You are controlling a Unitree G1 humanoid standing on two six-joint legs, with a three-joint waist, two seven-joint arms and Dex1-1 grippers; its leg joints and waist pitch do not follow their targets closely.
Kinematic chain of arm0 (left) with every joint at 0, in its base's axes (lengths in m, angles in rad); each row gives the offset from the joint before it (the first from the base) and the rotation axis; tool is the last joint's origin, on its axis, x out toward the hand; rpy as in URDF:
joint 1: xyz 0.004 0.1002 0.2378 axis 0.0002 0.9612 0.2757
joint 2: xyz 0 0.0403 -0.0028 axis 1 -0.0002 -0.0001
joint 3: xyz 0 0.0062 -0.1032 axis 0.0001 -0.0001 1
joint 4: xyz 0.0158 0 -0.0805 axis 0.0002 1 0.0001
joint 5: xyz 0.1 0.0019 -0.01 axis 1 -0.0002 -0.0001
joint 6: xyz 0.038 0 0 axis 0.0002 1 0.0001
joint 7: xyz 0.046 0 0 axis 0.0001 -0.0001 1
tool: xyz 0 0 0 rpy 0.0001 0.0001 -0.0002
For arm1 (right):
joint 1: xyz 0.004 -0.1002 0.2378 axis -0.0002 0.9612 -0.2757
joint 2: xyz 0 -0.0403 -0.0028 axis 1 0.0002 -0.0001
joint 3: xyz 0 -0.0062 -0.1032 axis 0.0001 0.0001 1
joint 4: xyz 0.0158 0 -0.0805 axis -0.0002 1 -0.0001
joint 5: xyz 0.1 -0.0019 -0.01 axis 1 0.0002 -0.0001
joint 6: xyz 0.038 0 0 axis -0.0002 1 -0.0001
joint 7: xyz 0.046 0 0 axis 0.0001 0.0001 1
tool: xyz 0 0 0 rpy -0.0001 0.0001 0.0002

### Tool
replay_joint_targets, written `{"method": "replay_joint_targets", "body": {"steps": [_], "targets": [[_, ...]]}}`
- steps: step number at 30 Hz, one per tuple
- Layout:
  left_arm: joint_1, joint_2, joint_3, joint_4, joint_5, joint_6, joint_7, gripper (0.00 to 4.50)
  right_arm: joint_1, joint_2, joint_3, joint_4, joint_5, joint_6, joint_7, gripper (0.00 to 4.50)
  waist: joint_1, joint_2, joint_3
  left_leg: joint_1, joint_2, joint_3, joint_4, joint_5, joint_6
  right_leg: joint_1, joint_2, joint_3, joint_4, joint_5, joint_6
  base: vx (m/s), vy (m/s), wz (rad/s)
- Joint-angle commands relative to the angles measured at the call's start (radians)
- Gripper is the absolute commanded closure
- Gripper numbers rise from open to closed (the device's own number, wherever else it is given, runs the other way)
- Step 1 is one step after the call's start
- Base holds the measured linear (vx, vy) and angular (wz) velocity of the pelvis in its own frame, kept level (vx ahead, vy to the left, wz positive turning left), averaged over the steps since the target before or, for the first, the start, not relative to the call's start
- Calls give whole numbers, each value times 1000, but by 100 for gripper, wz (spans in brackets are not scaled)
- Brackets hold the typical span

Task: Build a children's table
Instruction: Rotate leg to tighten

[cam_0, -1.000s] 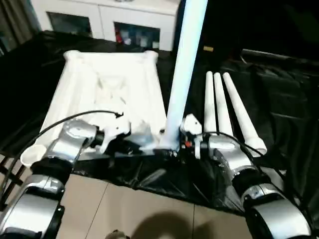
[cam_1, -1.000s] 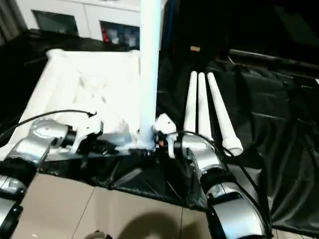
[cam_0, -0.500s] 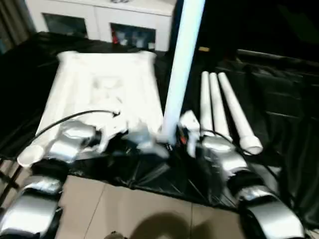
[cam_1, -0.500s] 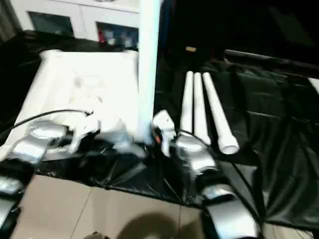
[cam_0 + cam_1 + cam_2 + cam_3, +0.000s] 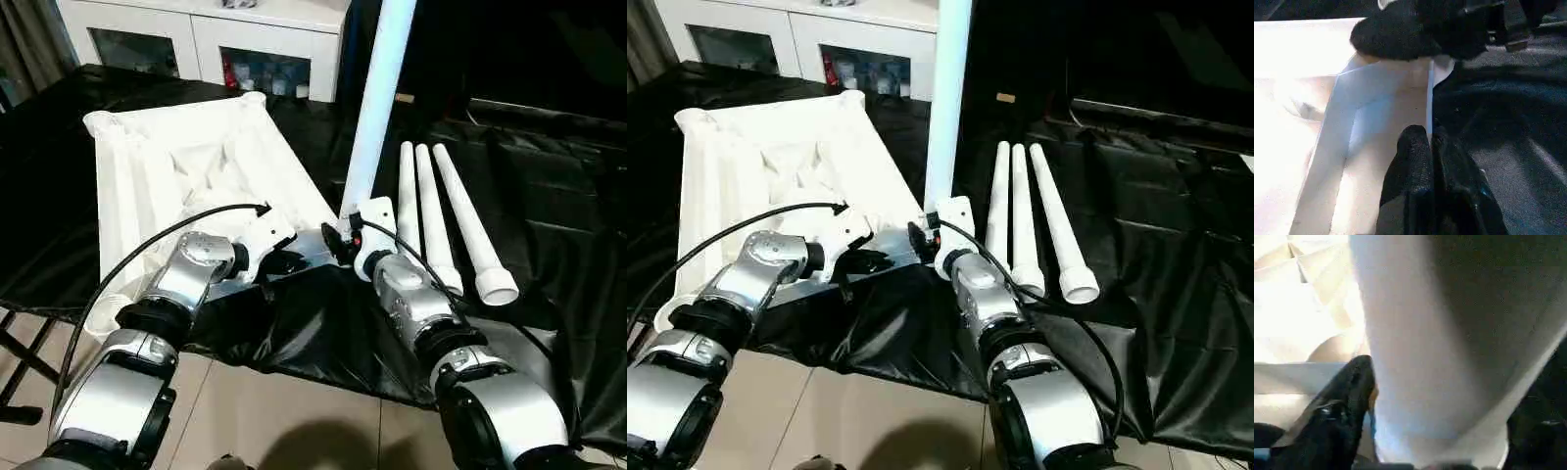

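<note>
The white tabletop point(image 5: 186, 166) lies ribbed side up on the black cloth, turned with its far end to the left. One white leg point(image 5: 377, 108) stands upright at the tabletop's near right corner. My right gripper point(image 5: 343, 240) is shut on the foot of this leg, which runs between its black fingers point(image 5: 1347, 396) in the right wrist view. My left gripper point(image 5: 279, 262) is shut on the tabletop's thin near rim point(image 5: 1428, 105) just left of that corner. Three more legs point(image 5: 431, 211) lie side by side to the right.
A white cabinet point(image 5: 196, 39) with glass doors stands behind the work surface. The black cloth point(image 5: 313, 323) bunches up at the front edge below my grippers, with tiled floor point(image 5: 294, 431) beneath. A black cable point(image 5: 147, 255) arcs over my left forearm.
The tabletop has swung so that its far end sits further left. Both grippers and the foot of the upright leg have moved away from me with the near right corner.
</note>
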Motion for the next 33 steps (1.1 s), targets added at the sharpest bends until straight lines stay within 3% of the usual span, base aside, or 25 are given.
{"method": "replay_joint_targets", "body": {"steps": [1, 7, 12, 16, 17, 20, 30, 33], "targets": [[17, -27, -15, -6, -15, -53, 4, 450, -28, 50, 55, -13, -22, -49, 93, 73, -1, 4, -61, 8, 30, -17, -62, -234, 6, 44, -90, 55, -80, -234, -161, 0, 0, 0], [50, 36, 6, -39, -67, -92, -133, 450, 2, -24, 105, -45, -35, -78, 327, 60, -8, 3, -61, 1, 31, -16, -59, -212, 29, 50, -89, 54, -74, -204, -179, 0, 0, 0], [80, 95, 2, -69, -104, -107, -288, 450, 73, -95, 150, -144, 11, -58, 684, 60, 1, 4, -62, 1, 37, -12, -55, -180, 54, 52, -84, 50, -61, -119, -204, 0, 0, 0], [98, 123, -5, -99, -121, -97, -356, 450, 108, -136, 191, -204, 27, -32, 830, 60, 7, 3, -62, 4, 38, -10, -54, -184, 61, 50, -84, 49, -61, -117, -223, 0, 0, 0], [102, 130, -6, -105, -125, -96, -373, 450, 114, -145, 201, -216, 31, -23, 865, 87, 9, 3, -62, 4, 39, -10, -53, -184, 63, 50, -86, 50, -61, -122, -222, 0, 0, 0], [113, 148, -7, -121, -133, -91, -418, 450, 132, -168, 222, -255, 35, 6, 958, 112, 12, 2, -61, 6, 40, -11, -55, -197, 53, 47, -88, 51, -65, -163, -213, 0, 0, 0], [133, 164, -2, -154, -138, -61, -440, 450, 169, -185, 253, -327, 39, 80, 1040, 174, 15, 0, -60, 7, 39, -12, -57, -199, 40, 45, -88, 50, -68, -199, -199, 0, 0, 0], [110, 132, 8, -134, -106, -44, -325, 450, 152, -137, 205, -269, 19, 104, 845, 178, 15, -1, -59, 6, 38, -12, -58, -189, 34, 44, -87, 51, -68, -200, -196, 0, 0, 0]]}}
